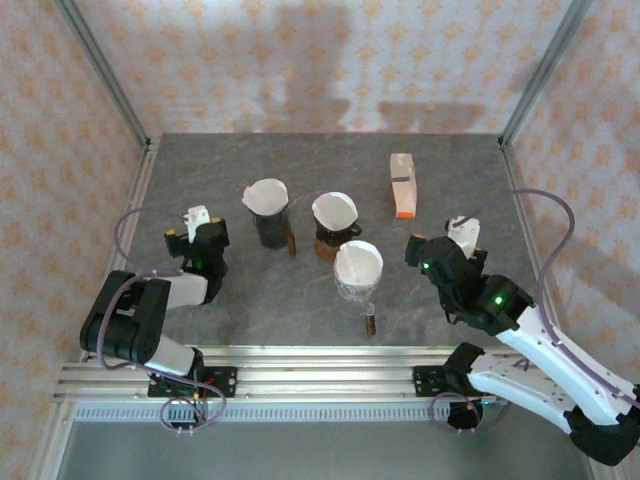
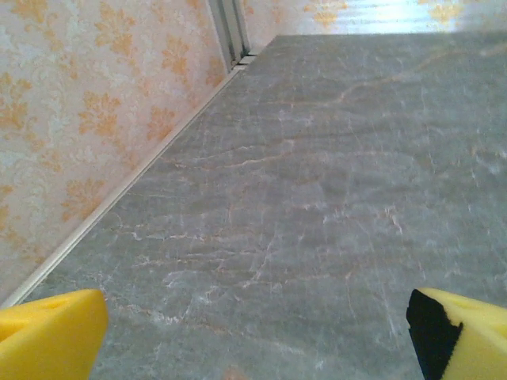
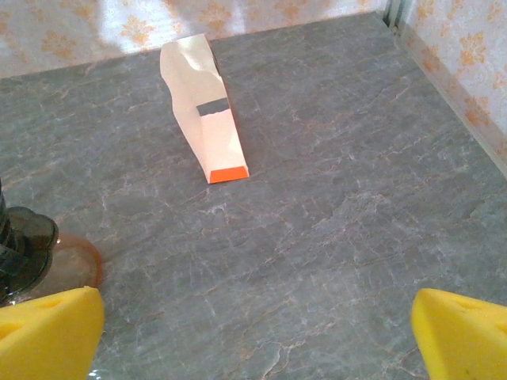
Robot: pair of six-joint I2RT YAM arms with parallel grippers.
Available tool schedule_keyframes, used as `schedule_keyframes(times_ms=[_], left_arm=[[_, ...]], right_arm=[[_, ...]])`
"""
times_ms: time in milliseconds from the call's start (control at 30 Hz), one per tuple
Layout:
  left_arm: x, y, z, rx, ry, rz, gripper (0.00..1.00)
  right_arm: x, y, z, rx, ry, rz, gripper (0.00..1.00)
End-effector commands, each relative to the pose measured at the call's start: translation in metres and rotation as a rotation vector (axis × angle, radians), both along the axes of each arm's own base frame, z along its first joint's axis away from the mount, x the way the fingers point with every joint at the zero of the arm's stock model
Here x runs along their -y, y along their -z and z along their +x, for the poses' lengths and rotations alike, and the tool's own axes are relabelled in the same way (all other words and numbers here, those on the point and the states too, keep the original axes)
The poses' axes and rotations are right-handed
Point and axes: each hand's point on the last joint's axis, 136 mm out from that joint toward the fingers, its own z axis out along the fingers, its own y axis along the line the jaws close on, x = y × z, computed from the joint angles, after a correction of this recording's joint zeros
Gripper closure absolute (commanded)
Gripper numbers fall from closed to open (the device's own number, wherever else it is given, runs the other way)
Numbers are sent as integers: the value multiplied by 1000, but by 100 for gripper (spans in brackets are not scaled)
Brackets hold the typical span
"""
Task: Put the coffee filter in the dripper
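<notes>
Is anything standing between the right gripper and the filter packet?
Nothing visible does. From the open right gripper, bare table runs straight to the filter packet; the nearest dripper stands off to the left.

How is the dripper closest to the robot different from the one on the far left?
The nearest dripper looks see-through; the far-left dripper looks dark. The nearest dripper sits mid-table, closer to the front; the far-left dripper sits farther back. Both stand upright with a white filter inside.

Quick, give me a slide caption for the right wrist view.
Jaws open, the right gripper hovers over the table, facing a carton lying flat, a dripper at left edge.
</notes>
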Motion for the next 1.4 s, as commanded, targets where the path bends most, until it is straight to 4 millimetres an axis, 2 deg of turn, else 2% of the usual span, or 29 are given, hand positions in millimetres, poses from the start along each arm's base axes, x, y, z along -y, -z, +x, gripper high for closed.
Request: schedule_keyframes(times_ms=[0,133,200,233,267,333,400,467,567,733,833,900,1033,1133,1233,1367], left_arm=[[-6,-14,5,115,20,-85,0],[-3,-13,6,109,41,-90,0],[12,-6,17,72,142,-102,0],[22,5,20,62,214,-102,0],[18,-2,19,156,198,-70,0],[13,5,12,76,159,-120,0],[13,-2,17,138,163,-87,0],[13,4,13,100,160,-102,0],[13,2,17,107,162,-86,0],[14,3,19,90,164,-84,0],[14,3,19,84,163,-87,0],[14,3,19,83,163,-86,0],[15,4,19,82,165,-88,0],[15,4,19,83,164,-88,0],[15,3,20,84,165,-87,0],[15,3,20,83,166,-88,0]], right_arm=[[4,-4,7,47,31,-11,1],[6,-1,10,56,47,-11,1],[5,1,12,55,38,-11,1],[5,2,13,56,40,-10,1],[6,2,13,60,47,-7,1],[7,1,15,70,51,-6,1],[9,-1,17,81,54,-16,1],[10,-4,22,100,57,-30,1],[14,-7,33,140,80,-64,1],[36,0,65,212,163,-110,1],[51,18,84,261,198,-166,1],[66,39,95,240,240,-189,1],[104,81,111,217,330,-148,1],[124,105,120,218,376,-103,1],[128,123,134,187,369,-115,1],[113,142,157,109,257,-105,0]])
